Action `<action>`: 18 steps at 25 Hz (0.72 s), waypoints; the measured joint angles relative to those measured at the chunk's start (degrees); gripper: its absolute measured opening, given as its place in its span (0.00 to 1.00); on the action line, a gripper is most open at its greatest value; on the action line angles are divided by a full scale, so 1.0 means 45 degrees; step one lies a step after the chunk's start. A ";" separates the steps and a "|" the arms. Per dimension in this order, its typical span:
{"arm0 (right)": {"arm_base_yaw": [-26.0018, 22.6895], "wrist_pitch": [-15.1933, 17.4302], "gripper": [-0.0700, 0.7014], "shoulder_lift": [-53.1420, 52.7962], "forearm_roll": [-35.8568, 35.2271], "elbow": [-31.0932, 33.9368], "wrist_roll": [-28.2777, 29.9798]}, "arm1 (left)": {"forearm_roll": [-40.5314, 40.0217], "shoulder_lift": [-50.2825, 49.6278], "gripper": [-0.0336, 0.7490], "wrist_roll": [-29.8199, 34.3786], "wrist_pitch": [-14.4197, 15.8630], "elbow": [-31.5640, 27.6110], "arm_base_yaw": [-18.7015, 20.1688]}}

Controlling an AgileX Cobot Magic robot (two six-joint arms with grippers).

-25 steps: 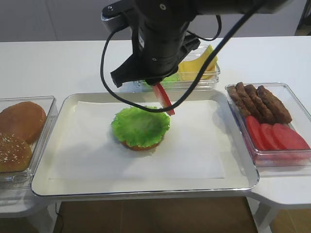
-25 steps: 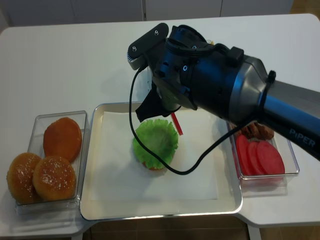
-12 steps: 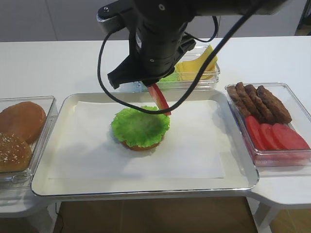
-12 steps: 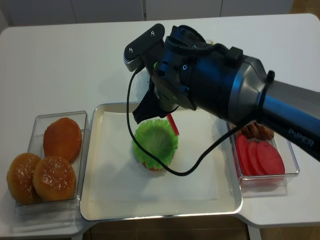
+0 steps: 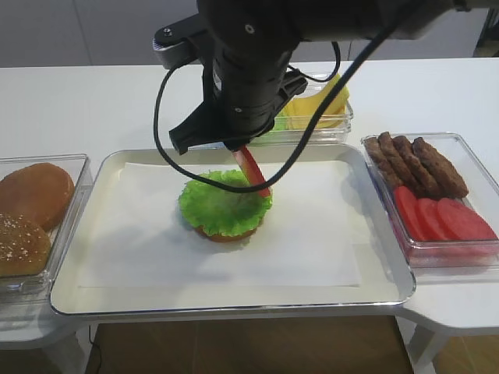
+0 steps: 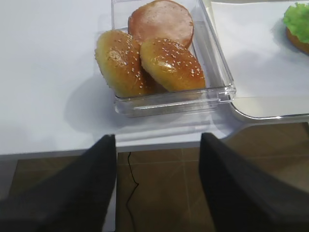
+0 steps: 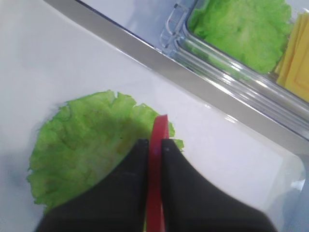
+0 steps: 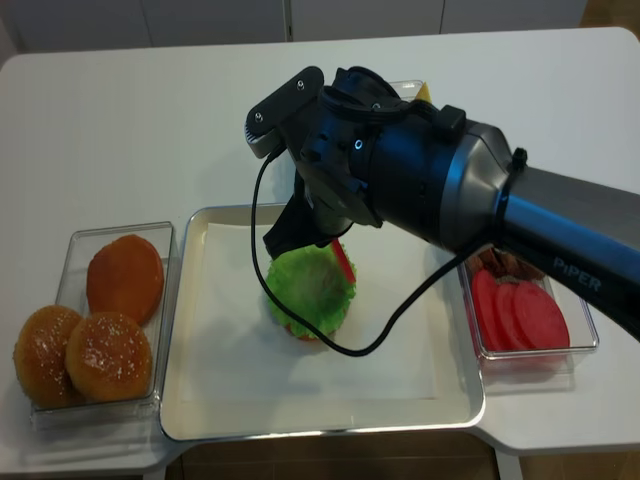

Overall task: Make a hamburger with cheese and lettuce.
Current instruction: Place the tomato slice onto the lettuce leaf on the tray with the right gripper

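Note:
The hamburger [image 5: 224,209] is a bun base under a frilly lettuce leaf [image 7: 89,145], in the middle of the paper-lined tray [image 5: 101,300]. My right gripper [image 7: 154,143] is shut on a red tomato slice [image 5: 251,167]. It holds the slice edge-on, just above the leaf's back right edge. Spare lettuce [image 7: 241,29] and yellow cheese slices [image 5: 318,103] lie in a clear box behind the tray. My left gripper [image 6: 157,159] is open and empty, off the table's front left edge, in front of the bun box.
A clear box of buns [image 6: 154,58] stands left of the tray. A clear box with brown patties [image 5: 417,164] and tomato slices [image 5: 440,218] stands on the right. The right arm's bulk [image 8: 400,170] hangs over the tray's back half.
My right gripper has moved left and lower with the tomato slice, from beside the lettuce's right edge to over it. The left gripper's earlier position is not shown.

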State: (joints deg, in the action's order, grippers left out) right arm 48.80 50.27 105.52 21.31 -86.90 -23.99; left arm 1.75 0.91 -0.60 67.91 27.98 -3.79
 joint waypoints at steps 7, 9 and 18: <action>0.0000 -0.0103 0.17 0.0108 -0.0131 0.0000 0.0000 | 0.0000 0.0000 0.56 0.0000 0.0000 0.0000 0.0000; 0.0000 -0.0103 0.17 0.0108 -0.0131 0.0000 0.0000 | 0.0000 0.0000 0.56 0.0000 0.0000 0.0000 0.0000; 0.0000 -0.0123 0.18 0.0118 -0.0150 0.0000 0.0000 | 0.0000 0.0000 0.56 0.0000 0.0000 0.0000 0.0000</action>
State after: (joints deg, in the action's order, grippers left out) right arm 48.80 49.71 106.05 20.64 -86.90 -23.99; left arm 1.75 0.91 -0.60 67.91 27.98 -3.79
